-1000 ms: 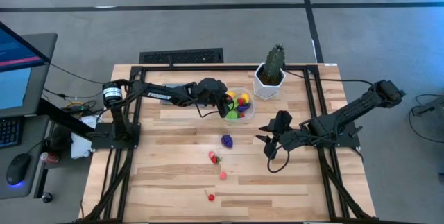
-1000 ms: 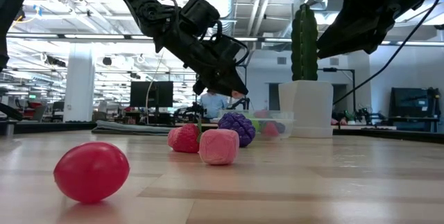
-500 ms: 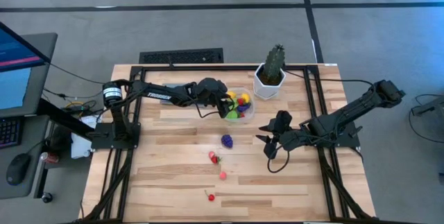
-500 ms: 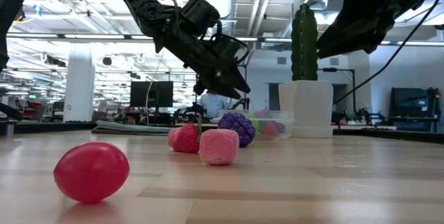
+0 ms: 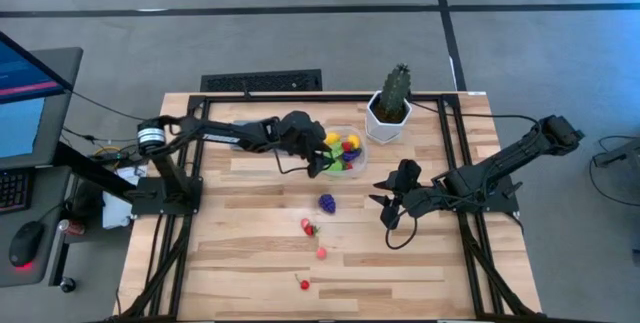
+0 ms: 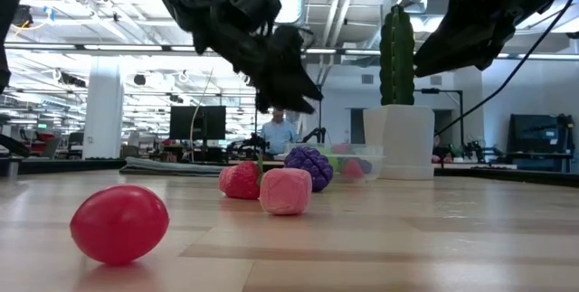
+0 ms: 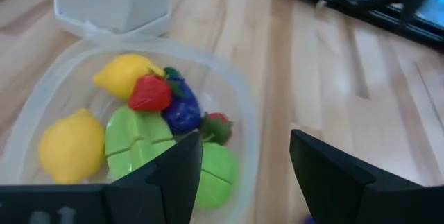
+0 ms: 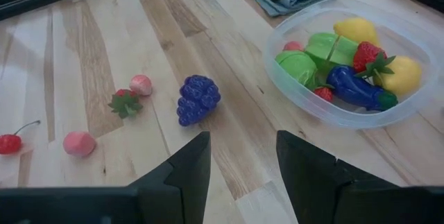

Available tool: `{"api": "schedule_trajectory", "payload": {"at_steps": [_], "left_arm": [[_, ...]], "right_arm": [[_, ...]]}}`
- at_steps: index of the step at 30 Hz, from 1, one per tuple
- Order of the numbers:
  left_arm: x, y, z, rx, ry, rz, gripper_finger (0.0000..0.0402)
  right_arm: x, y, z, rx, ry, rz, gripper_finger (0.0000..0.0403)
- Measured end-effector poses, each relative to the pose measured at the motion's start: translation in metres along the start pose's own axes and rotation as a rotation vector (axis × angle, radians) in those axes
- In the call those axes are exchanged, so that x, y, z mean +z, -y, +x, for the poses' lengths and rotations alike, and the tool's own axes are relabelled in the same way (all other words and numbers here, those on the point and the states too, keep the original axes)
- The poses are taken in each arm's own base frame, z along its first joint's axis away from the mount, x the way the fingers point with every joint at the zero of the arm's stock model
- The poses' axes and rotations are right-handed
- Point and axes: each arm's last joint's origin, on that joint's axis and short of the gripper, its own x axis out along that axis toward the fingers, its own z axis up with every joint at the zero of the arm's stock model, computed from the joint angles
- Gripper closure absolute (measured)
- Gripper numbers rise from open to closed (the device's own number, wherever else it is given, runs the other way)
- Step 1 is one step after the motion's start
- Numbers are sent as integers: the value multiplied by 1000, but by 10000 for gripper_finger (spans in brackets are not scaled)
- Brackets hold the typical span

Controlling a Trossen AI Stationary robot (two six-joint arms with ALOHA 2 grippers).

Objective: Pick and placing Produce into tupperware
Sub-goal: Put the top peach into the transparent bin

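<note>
A: The round clear plastic tupperware (image 5: 345, 151) is sitting just beside the white pot of the green cactus (image 5: 390, 105), holding two yellow lemons (image 7: 73, 144), green pieces (image 7: 139, 137), a red strawberry (image 7: 149, 93) and a dark blue piece. The left gripper (image 5: 318, 160) is hanging at the tub's near rim, fingers parted with nothing between them. Looks like a drop-off finishing.

B: Agreed. In its wrist view the jaws are standing open over the rim, empty. What's left on the wood?

A: A purple grape bunch (image 5: 327, 202) is lying nearest the tub. Further down the wooden table (image 5: 250, 253) there's a red strawberry with green leaves (image 5: 308, 227), a pink round piece (image 5: 321, 253) and a red cherry on a stem (image 5: 303, 283). A second pink piece is touching the strawberry.

B: And the right gripper (image 5: 385, 206)?

A: Waiting over the table to the right of the grapes, jaws partly parted, holding nothing.

B: So the next move, I'd guess: the left arm is needing to lift clear of the rim, swing to the grapes, come down over them and close.
</note>
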Motion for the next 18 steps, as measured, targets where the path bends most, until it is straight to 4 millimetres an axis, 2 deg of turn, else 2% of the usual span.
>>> {"api": "schedule_trajectory", "payload": {"at_steps": [6,10,13,18], "left_arm": [[6,26,-33,-33,-76,121,193],[0,48,-53,-70,-175,207,193],[-7,62,-61,-85,-247,269,193],[-28,82,-61,-139,-358,366,193]], "right_arm": [[-1,1,0,-6,-11,-8,216],[-2,1,0,-9,-16,-12,216],[-2,1,0,-11,-15,-13,216],[0,5,3,-27,-17,-3,216]]}}
